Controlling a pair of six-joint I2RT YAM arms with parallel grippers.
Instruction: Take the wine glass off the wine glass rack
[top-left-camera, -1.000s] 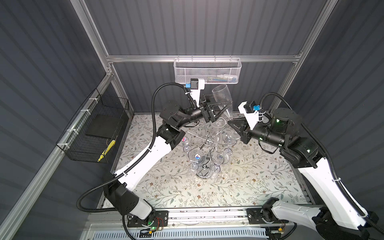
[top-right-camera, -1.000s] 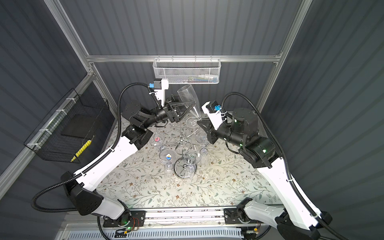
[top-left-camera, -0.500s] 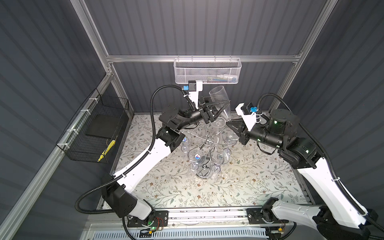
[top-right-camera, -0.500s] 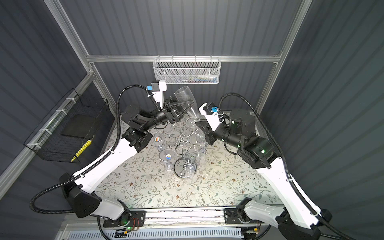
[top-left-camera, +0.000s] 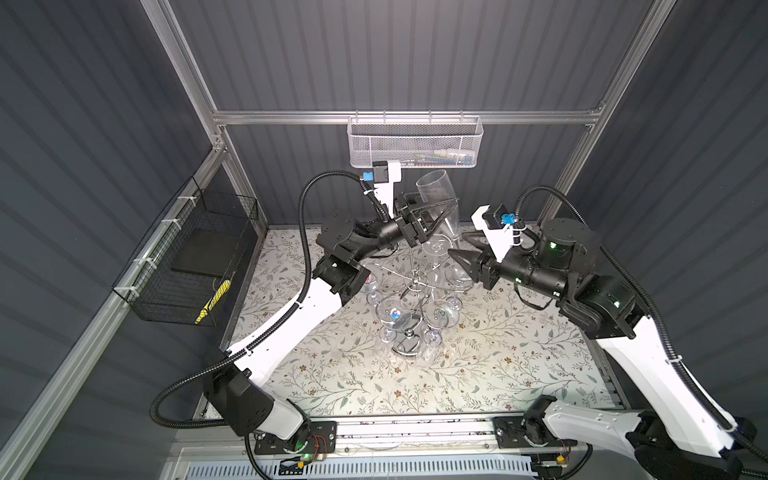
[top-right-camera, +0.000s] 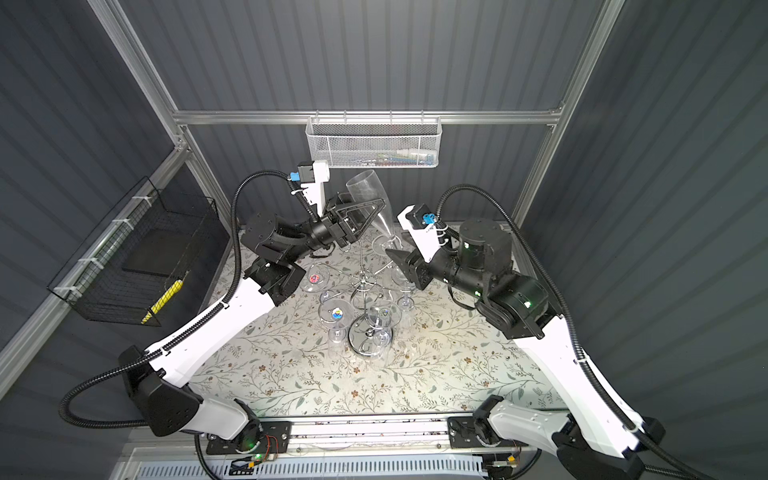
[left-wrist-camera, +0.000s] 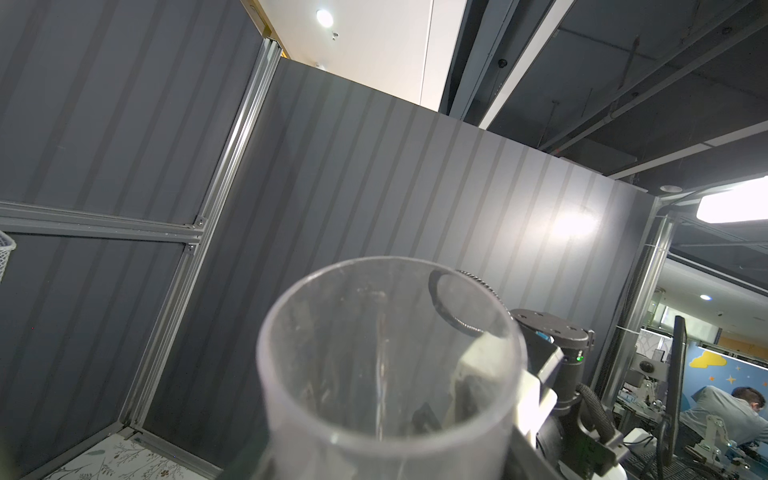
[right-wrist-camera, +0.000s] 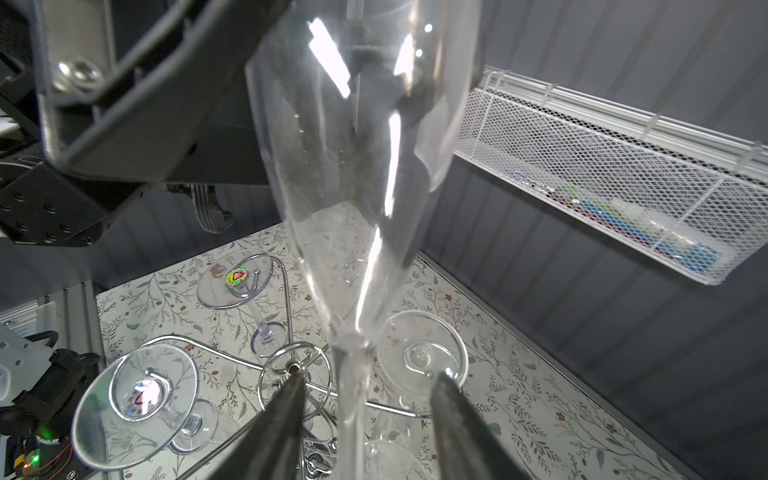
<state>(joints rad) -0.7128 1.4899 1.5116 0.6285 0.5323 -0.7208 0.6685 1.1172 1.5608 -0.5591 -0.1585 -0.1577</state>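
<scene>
Desk: floral cloth, dark panels on three sides. The near half and the right-hand side are bare, so both arms have free room there.

Black wire basket: hung on the left wall, outside the desk's left edge. It holds a flat dark slab and, at its near end, a yellow-and-black item too small to name.

White mesh basket: on the rail above the far edge. Small blue, green and red pieces lie along its floor; their kinds are not readable.

Wine glass rack: around the middle of the desk, somewhat toward the far edge, with its round base on the cloth. Other glasses hang bowl-down from its curled arms, feet up, crowded round the post.

Wine glass: tall narrow bowl, upright with a slight tilt. It is raised above the far side of the rack, close under the white mesh basket in both top views. Its foot is hidden, so I cannot tell whether it is clear of the rack's arms.

Left gripper: clamped on the bowl of the wine glass, carrying it.

Right gripper: jaws apart. The fingers stand one on each side of the stem, neither touching it. It holds nothing.
</scene>
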